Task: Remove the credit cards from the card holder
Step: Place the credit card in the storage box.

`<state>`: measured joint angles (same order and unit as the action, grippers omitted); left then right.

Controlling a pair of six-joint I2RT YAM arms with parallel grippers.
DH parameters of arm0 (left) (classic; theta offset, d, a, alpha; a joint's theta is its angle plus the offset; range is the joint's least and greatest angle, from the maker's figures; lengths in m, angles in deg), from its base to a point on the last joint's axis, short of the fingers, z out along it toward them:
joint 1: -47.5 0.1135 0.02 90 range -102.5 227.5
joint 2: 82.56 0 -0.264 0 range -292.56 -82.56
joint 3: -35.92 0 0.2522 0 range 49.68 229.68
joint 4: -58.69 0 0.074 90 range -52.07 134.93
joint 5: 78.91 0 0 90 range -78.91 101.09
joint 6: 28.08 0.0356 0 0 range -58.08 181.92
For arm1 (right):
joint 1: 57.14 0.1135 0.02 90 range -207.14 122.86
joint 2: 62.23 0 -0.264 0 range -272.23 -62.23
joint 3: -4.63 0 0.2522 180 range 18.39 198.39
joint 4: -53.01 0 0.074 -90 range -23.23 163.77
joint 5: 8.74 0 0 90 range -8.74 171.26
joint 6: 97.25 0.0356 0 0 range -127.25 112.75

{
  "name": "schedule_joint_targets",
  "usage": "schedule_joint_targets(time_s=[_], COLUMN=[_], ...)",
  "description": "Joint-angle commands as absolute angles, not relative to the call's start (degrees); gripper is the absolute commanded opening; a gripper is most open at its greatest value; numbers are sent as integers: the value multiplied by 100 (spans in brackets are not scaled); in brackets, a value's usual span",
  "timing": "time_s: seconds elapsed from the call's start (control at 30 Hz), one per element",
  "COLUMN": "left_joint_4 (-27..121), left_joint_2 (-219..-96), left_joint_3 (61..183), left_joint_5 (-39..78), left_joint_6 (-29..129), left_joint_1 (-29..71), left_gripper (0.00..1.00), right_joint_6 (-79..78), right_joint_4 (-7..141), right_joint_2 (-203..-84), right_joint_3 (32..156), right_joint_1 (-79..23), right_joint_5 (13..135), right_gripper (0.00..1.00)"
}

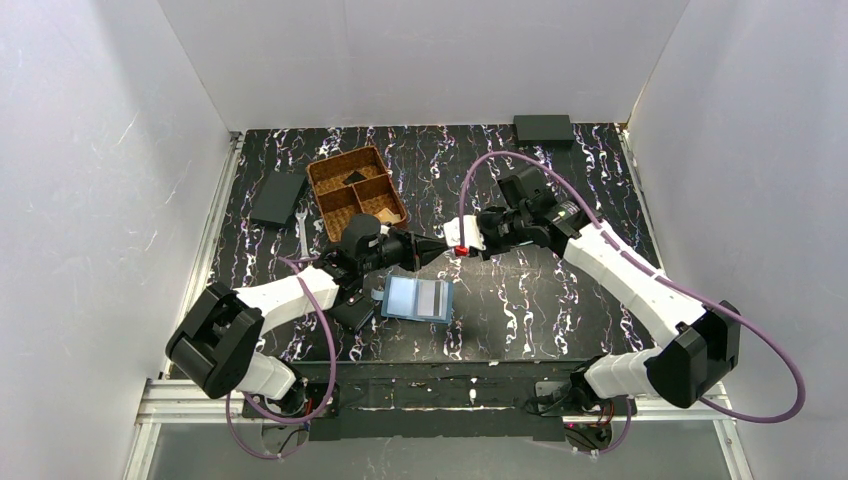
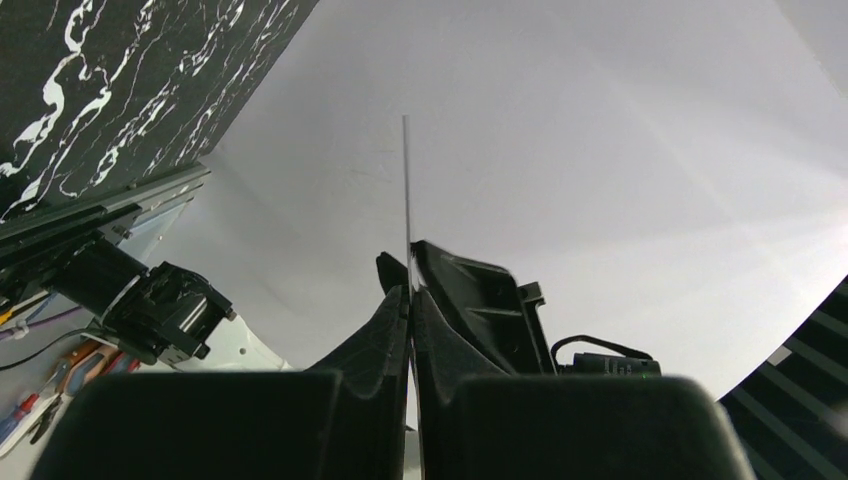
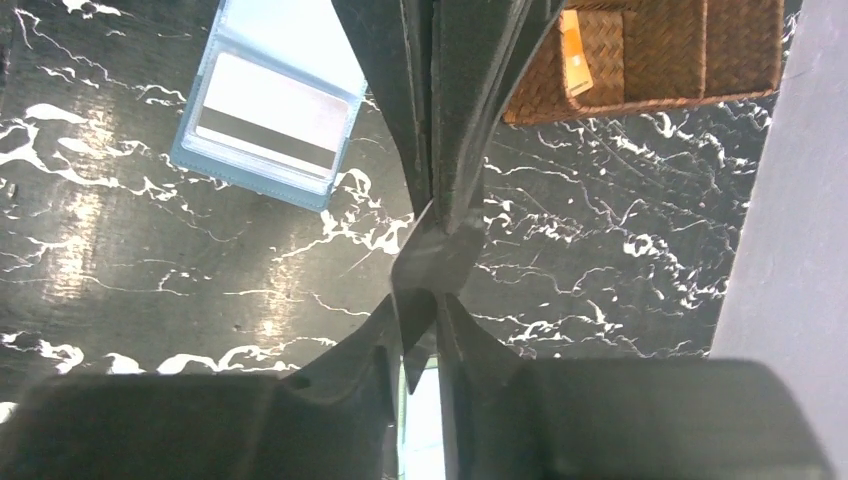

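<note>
The blue card holder (image 1: 400,297) lies open on the table below the grippers. It also shows in the right wrist view (image 3: 250,180), with a whitish credit card (image 3: 275,105) with a black stripe in its pocket. My left gripper (image 1: 443,250) is shut on another whitish credit card (image 1: 459,238) and holds it in the air. In the left wrist view this card (image 2: 406,180) stands edge-on out of the left gripper (image 2: 408,292). My right gripper (image 1: 472,245) meets it tip to tip. In its own view the right gripper (image 3: 420,305) has its jaws a narrow gap apart around the card's edge.
A woven compartment basket (image 1: 355,190) stands at the back left, with an orange card (image 3: 573,45) in one compartment. A black box (image 1: 278,198) lies left of the basket and another (image 1: 543,127) at the far back. A small wrench (image 1: 302,235) lies near the left arm.
</note>
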<state>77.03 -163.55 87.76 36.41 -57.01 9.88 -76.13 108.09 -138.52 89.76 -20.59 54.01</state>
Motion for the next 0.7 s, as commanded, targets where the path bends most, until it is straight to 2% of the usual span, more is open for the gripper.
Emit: schedule_joint_targets(time_s=[0.0, 0.07, 0.13, 0.2, 0.33, 0.37, 0.47, 0.67], left_joint_4=[7735, 7766, 7828, 7974, 8296, 8326, 8385, 7982], left_joint_2=[-16107, -16084, -16036, -15935, -15507, -15383, -14831, -13475], left_joint_3=[8758, 8756, 8728, 8628, 8325, 8234, 7872, 7465], left_joint_5=[3589, 3572, 3525, 3413, 3225, 3257, 3379, 4235], left_joint_6=[-5884, -5872, -5818, -5760, -5283, -5046, -4030, -778], left_joint_1=[971, 971, 972, 972, 1033, 1075, 1273, 1602], left_gripper=[0, 0, 0, 15, 58, 66, 81, 98], right_joint_6=[-7473, -7433, -7359, -7193, -6707, -6613, -6442, -5813], right_joint_4=[10531, 10556, 10562, 10546, 10617, 10650, 10731, 10855], right_joint_2=[-13861, -13869, -13859, -13832, -13745, -13712, -13577, -13606], right_joint_3=[8949, 8970, 9005, 9026, 9042, 9015, 8766, 8157], right_joint_1=[-2006, -2009, -2005, -2023, -2217, -2283, -2515, -2804], right_joint_5=[5263, 5195, 5209, 5233, 5037, 4935, 4477, 3553], right_gripper=[18, 5, 1, 1, 1, 1, 1, 1])
